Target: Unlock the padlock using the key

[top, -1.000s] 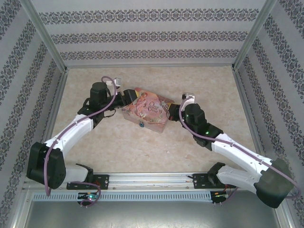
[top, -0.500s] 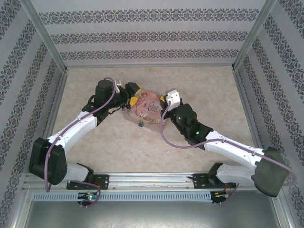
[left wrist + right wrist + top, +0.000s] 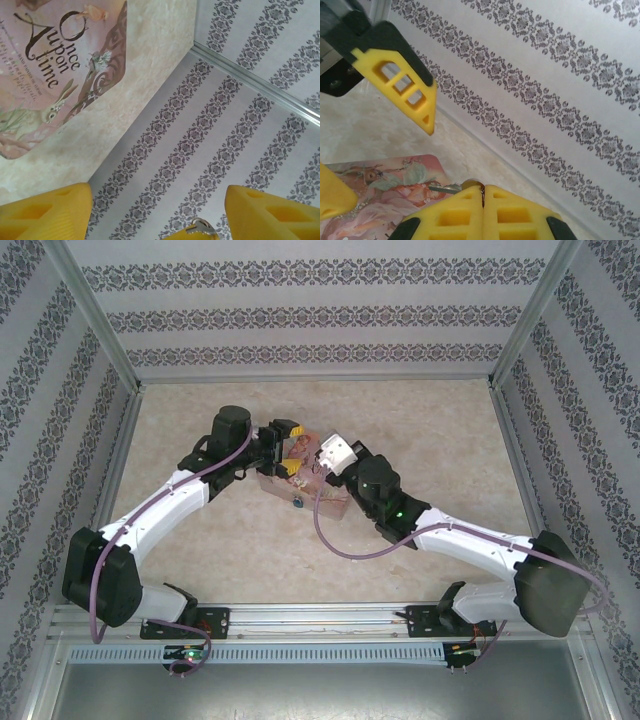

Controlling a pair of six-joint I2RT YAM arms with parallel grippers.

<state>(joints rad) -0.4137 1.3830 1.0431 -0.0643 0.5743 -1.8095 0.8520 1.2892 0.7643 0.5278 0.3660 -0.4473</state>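
Note:
The key (image 3: 442,188) is a thin metal blade sticking out leftward from my right gripper (image 3: 482,189), which is shut on its head. In the left wrist view the key (image 3: 200,226) and a yellow fingertip poke up between the wide-apart fingers of my left gripper (image 3: 157,200), which is open and holds nothing. Both grippers meet above the pink box (image 3: 330,502): the left gripper (image 3: 286,446) comes from the left, the right gripper (image 3: 329,441) from the right. The small blue-teal padlock (image 3: 297,504) hangs at the box's near edge, below both grippers.
The pink illustrated box (image 3: 50,75) lies on the beige table (image 3: 420,420). Patterned walls (image 3: 320,315) enclose the table at the back and both sides. A purple cable (image 3: 330,540) loops from the right arm over the table.
My right arm has swung left and risen over the box, bringing the key between the left gripper's fingers. The left gripper has moved right over the box's far-left corner.

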